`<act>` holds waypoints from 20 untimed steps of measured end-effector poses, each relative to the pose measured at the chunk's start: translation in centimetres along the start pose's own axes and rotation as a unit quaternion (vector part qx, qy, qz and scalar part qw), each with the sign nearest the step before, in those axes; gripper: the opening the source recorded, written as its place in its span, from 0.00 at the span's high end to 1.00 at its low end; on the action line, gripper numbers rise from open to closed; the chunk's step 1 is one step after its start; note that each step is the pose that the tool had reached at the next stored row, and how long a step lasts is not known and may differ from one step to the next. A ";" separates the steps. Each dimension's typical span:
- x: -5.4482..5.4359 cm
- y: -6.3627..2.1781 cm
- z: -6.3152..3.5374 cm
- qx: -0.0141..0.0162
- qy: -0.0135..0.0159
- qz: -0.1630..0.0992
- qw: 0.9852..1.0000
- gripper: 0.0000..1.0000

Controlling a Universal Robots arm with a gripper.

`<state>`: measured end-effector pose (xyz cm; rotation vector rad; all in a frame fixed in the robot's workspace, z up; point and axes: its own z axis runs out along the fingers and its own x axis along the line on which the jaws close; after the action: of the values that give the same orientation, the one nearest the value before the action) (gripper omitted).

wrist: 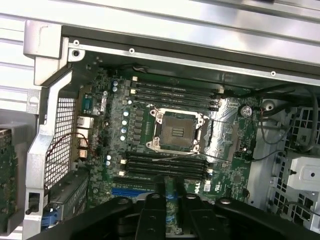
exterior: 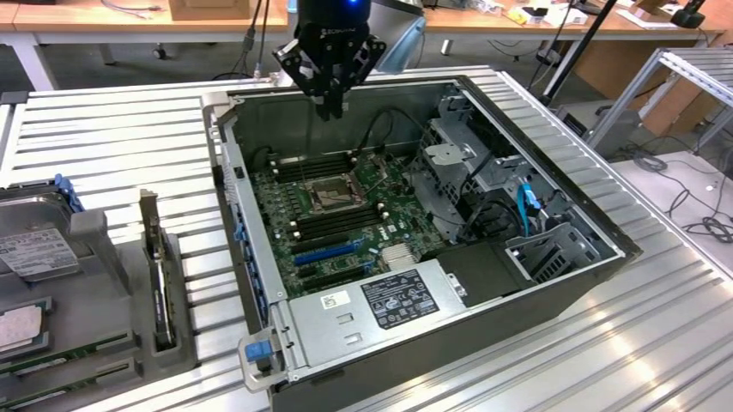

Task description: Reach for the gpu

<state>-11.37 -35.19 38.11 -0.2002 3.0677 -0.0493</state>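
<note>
I see black gripper [exterior: 332, 105] hovering over rear edge of open grey computer case [exterior: 572, 215] – fingers [wrist: 155, 216] narrow, holding nothing. Green motherboard [wrist: 175, 130] below. Dark flat gpu card [exterior: 156, 275] (upright in grey holder [exterior: 98, 292]) sits outside case – exterior view's left, on ribbed metal surface [exterior: 115, 129].

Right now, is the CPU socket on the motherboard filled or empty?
Empty. The CPU socket shows its bare contact grid inside the metal frame, with no chip or cooler over it; the exterior view shows the same open square.
</note>
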 end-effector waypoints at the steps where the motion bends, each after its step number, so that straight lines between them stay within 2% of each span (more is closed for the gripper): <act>1: 0.0 0.00 0.00 0.000 0.000 0.000 1.000 0.76; 6: 1.6 0.21 -0.01 0.000 0.000 0.006 1.000 0.76; 11: 1.6 0.21 0.00 0.000 0.000 0.006 1.000 0.76; 13: 1.6 0.21 0.00 0.000 0.000 0.006 1.000 0.63; 15: 1.6 0.22 0.00 0.000 0.000 0.006 1.000 0.63; 16: 1.6 0.21 -0.01 0.000 0.000 0.006 1.000 0.57; 20: 1.5 0.21 0.00 0.001 0.001 0.018 1.000 0.57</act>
<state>-12.89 -35.18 38.01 -0.1435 3.0715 -0.0511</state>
